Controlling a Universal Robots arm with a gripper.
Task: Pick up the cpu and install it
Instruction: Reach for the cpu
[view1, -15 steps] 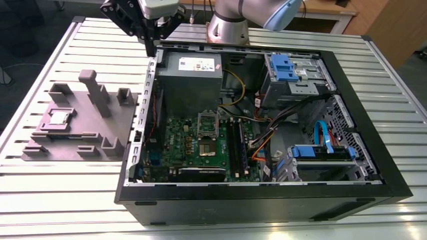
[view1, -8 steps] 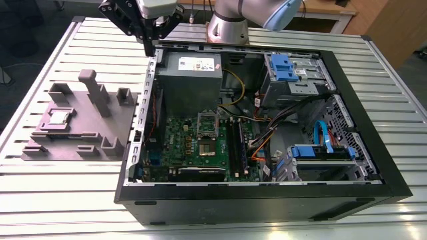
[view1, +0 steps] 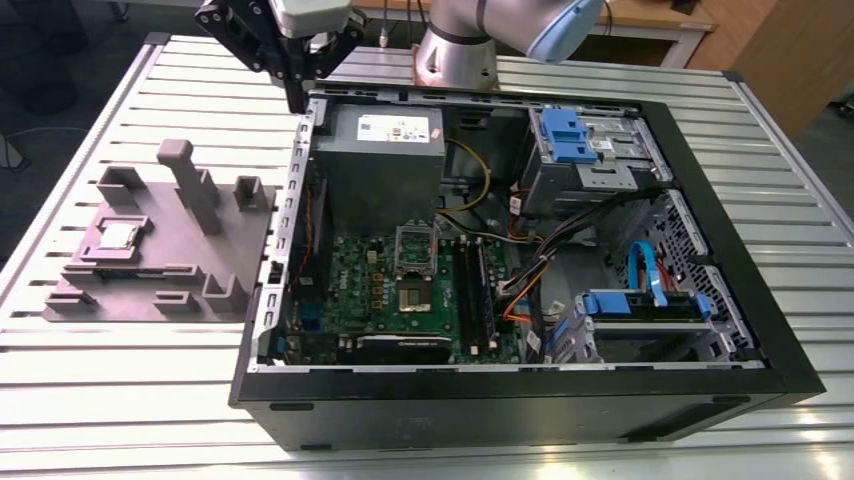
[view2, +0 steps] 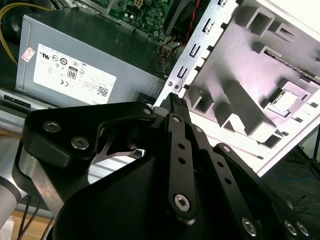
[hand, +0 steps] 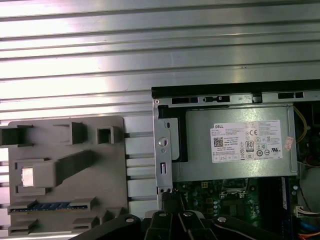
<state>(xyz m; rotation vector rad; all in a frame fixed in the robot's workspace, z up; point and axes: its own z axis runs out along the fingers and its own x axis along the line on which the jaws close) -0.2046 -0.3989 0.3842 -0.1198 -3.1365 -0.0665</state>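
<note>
Black computer case (view1: 534, 410) is shown open in the exterior view; a grey fixture (view1: 174, 270) is laid at the exterior view's left. Upper left, the gripper (view1: 296, 92) is held pinched together, empty — the cpu (view1: 120, 236) is seated on the fixture.

A silver-grey tubular metal arm (view1: 454, 45) with a pale blue rounded joint cap (view1: 561, 30) carries a light grey wrist block (view1: 314, 12) and matte black jaws built of jointed link bars (view2: 178, 150), studded with silvery socket-head screws (view2: 182, 201).
</note>
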